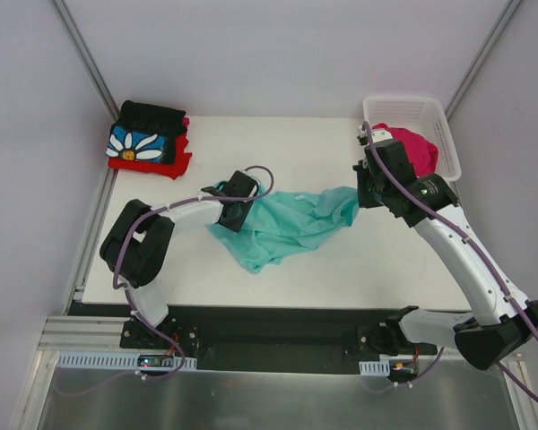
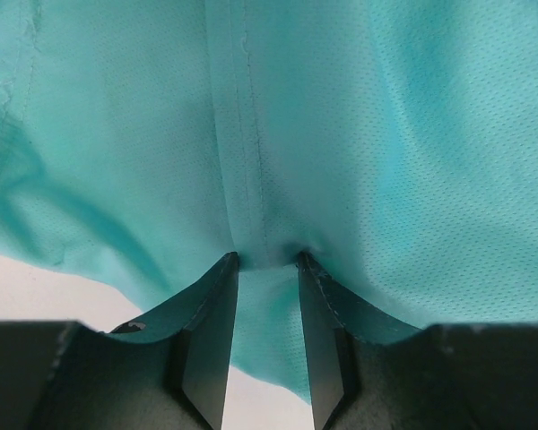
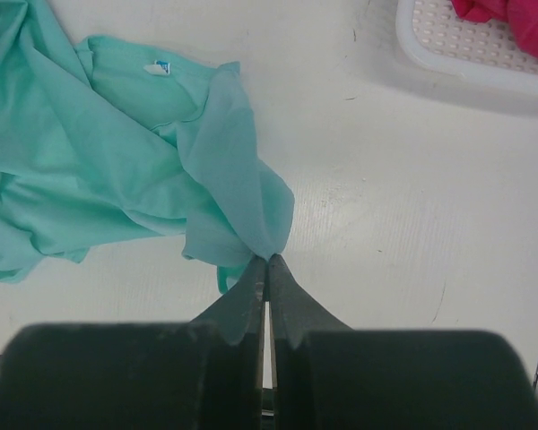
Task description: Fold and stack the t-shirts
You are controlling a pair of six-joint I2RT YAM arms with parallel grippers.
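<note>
The mint-teal t-shirt [image 1: 282, 224] lies crumpled and unfolded around the middle of the white table [image 1: 386, 260], stretched loosely from left to right, with its lowest bulge sagging towards the near edge. In the right wrist view its neck label [image 3: 161, 66] shows face up on the rumpled cloth. The left gripper [image 1: 236, 210] sits over the shirt's left end. Seen from the left wrist, its fingers [image 2: 206, 331] stand a little apart with a fold of the teal cloth lying between their tips, not yet pinched, just where a stitched seam [image 2: 242, 134] runs down to them. The right gripper [image 1: 366, 193] is at the shirt's right end, its jaws pressed together on a thin point of the fabric, which is drawn up to a peak between the fingertips [image 3: 251, 287]. At the far left corner of the table rests a folded stack: the black t-shirt [image 1: 148, 134] with a white daisy on blue lies on top of the red t-shirt [image 1: 157, 166], whose edge shows along the near and right sides. At the far right corner stands a white plastic lattice basket [image 1: 444, 134], just beyond the right arm, and the magenta-pink t-shirt [image 1: 417, 148] lies bunched inside it.
</note>
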